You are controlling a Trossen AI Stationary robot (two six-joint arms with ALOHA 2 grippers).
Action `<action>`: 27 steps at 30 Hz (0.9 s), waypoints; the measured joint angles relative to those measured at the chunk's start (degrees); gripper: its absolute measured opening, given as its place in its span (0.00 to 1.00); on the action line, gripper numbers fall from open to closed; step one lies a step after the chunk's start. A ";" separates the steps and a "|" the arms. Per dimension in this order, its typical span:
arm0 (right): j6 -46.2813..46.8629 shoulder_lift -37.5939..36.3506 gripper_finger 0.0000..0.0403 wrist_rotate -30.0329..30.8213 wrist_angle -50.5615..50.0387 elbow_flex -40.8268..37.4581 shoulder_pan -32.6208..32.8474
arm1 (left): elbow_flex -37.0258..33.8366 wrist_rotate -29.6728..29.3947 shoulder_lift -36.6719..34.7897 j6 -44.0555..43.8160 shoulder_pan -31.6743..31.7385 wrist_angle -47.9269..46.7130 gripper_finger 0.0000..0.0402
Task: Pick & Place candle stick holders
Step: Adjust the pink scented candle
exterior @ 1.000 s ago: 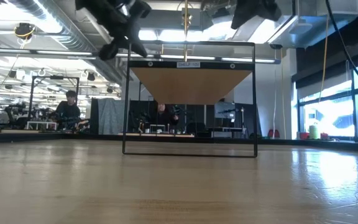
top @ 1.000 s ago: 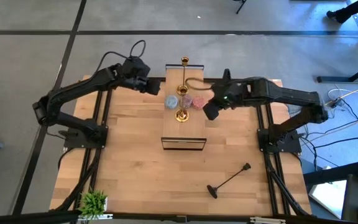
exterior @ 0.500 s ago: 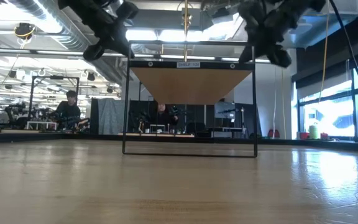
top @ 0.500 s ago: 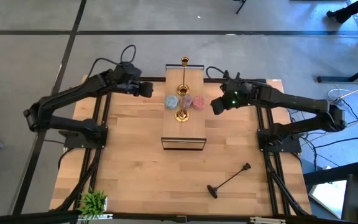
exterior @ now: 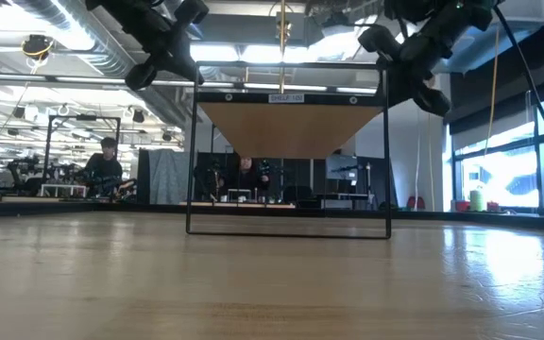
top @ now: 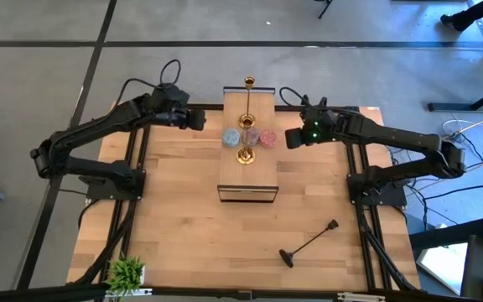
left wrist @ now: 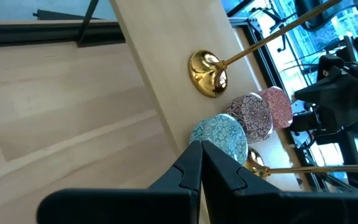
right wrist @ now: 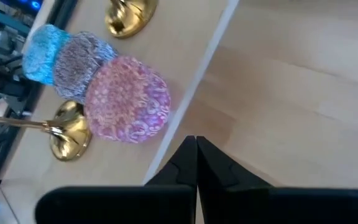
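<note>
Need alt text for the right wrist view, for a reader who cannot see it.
The right gripper, fingers shut and empty, points at a pink cup on a pale plank. A purple cup and blue cup line up beyond it, between two gold bases.

Small green potted plant (top: 126, 272) at the table's (top: 183, 226) near left corner. Long light wooden plank (top: 250, 143) on a black wire frame (exterior: 289, 151) mid-table, running toward the far edge. Low view: two people (exterior: 102, 165) seated in the room behind.
</note>
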 joint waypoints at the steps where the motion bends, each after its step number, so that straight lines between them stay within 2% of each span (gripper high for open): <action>1: 0.00 0.20 0.00 0.00 0.74 0.00 0.00 | 0.00 -0.17 0.00 -0.02 0.02 0.00 0.00; 12: -0.66 3.72 0.00 0.03 3.98 0.00 0.02 | 0.00 -0.71 0.00 -0.50 0.00 0.00 0.00; 27: -1.29 3.94 0.00 -0.37 6.55 0.00 0.04 | 0.00 -0.82 0.04 -0.22 0.00 -0.02 0.00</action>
